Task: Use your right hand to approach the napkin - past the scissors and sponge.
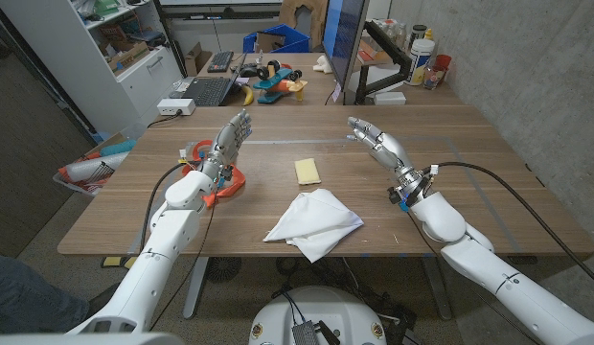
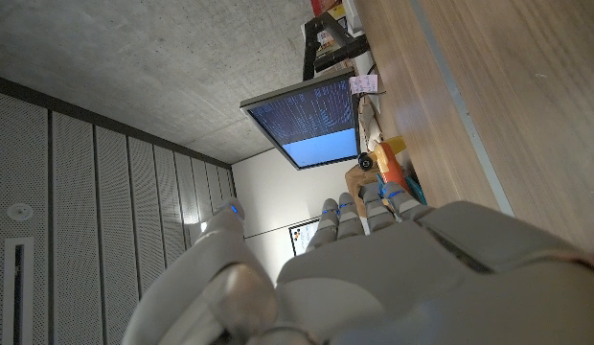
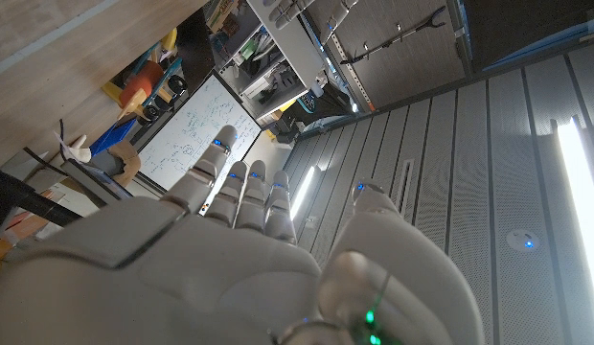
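**Right hand raised and empty, white napkin nearest the robot**

Nearest the robot on the brown wooden table [image 1: 489, 192], a crumpled white cloth napkin [image 1: 314, 222] lies at the middle of the front half. Just beyond it, apart from it, sits a small flat yellow rectangular sponge [image 1: 308, 171].

On the robot's left side, orange-handled scissors [image 1: 223, 186] lie on the table, partly covered by the left forearm. The left hand [image 1: 230, 139] is held above that spot with its fingers extended and apart, gripping nothing. In the left wrist view the palm side of the same left hand [image 2: 374, 278] reaches toward a dark monitor with a blue screen [image 2: 311, 120].

On the robot's right side, the right hand [image 1: 378, 141] is lifted over the far right part of the table, fingers spread and slightly curved, holding nothing. It stands well apart from the napkin, farther back than both napkin and sponge. The right wrist view shows the palm side of the right hand [image 3: 239, 249] with its fingers straight and separated.

Beyond the table's far edge sit a black laptop [image 1: 209, 91], a yellow banana [image 1: 249, 95] and a blue plastic bin [image 1: 278, 42].
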Tool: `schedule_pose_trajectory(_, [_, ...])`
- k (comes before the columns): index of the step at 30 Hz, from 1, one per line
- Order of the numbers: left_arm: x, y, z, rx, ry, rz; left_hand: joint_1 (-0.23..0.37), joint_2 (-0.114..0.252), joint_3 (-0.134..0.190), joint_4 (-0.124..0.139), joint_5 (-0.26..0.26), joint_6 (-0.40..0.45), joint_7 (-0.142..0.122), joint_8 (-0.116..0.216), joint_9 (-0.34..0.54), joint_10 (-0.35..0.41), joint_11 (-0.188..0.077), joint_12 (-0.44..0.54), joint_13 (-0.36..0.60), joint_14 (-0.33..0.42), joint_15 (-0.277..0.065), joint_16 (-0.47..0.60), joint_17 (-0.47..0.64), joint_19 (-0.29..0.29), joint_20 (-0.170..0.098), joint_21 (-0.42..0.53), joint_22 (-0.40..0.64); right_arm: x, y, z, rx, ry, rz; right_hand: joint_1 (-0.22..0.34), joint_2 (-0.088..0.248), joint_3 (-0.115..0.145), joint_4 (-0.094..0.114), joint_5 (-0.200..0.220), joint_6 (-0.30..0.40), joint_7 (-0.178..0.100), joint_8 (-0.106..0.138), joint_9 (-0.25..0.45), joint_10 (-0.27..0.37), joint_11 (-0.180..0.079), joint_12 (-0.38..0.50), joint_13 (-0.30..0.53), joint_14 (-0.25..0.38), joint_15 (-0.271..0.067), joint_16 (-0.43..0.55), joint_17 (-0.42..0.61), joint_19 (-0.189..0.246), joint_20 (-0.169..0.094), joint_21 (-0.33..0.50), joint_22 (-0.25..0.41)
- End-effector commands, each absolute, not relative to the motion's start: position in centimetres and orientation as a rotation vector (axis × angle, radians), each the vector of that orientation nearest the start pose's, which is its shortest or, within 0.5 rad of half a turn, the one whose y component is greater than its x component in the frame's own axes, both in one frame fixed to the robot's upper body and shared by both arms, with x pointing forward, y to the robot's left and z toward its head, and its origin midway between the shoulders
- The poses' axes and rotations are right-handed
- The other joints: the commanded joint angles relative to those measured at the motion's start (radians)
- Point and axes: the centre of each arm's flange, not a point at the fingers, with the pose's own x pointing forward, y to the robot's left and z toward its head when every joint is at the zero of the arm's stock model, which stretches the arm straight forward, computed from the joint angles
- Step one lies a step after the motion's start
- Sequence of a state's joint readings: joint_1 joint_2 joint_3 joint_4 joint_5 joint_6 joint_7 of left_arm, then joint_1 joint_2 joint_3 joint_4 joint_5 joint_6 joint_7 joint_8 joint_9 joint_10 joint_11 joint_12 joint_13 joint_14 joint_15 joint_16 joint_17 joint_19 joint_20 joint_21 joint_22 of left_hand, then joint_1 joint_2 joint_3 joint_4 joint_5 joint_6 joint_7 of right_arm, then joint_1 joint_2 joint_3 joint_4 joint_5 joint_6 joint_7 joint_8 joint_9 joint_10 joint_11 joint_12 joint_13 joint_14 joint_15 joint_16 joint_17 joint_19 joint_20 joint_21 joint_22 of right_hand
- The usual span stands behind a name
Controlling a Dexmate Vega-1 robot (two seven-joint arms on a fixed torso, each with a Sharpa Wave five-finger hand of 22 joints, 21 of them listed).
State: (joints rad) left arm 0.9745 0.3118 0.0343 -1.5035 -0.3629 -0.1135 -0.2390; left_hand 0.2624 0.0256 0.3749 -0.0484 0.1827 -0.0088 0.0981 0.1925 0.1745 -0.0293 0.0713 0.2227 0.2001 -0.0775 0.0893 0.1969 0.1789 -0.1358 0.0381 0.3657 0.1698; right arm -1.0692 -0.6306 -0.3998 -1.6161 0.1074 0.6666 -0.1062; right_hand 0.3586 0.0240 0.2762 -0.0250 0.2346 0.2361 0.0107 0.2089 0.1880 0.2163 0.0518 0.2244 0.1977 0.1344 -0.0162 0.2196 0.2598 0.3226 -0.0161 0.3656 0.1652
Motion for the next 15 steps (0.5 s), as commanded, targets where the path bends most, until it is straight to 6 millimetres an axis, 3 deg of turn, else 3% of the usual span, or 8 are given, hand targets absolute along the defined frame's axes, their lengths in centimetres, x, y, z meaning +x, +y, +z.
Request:
schedule_pose_trajectory(1, [62.1,29.3,-0.4,0.034,-0.637,-0.257,0.002,0.008,0.003,-0.006,0.0,0.005,0.002,-0.003,0.004,0.0,-0.002,-0.003,-0.001,0.004,0.002,-0.004,0.004,-0.004,0.008,-0.005,0.004,52.4,-20.5,-3.9,-0.481,-1.088,0.363,-0.006,-0.003,0.005,-0.006,0.008,0.017,-0.004,0.011,0.006,0.018,-0.005,0.007,0.002,0.017,-0.002,0.002,-0.001,0.011,-0.001,-0.006,0.003])
schedule_pose_trajectory(15, [62.5,29.0,-0.5,0.04,-0.631,-0.259,0.001,0.01,0.002,-0.007,0.0,0.008,0.002,-0.003,0.004,0.001,-0.001,-0.004,-0.001,0.004,0.002,-0.004,0.004,-0.003,0.01,-0.01,0.004,50.5,-19.3,-4.0,-0.667,-1.184,0.33,-0.004,-0.002,0.007,-0.01,0.014,0.034,-0.015,0.014,0.006,0.037,-0.014,0.01,0.002,0.03,-0.011,0.005,-0.006,0.02,-0.003,-0.014,0.003])
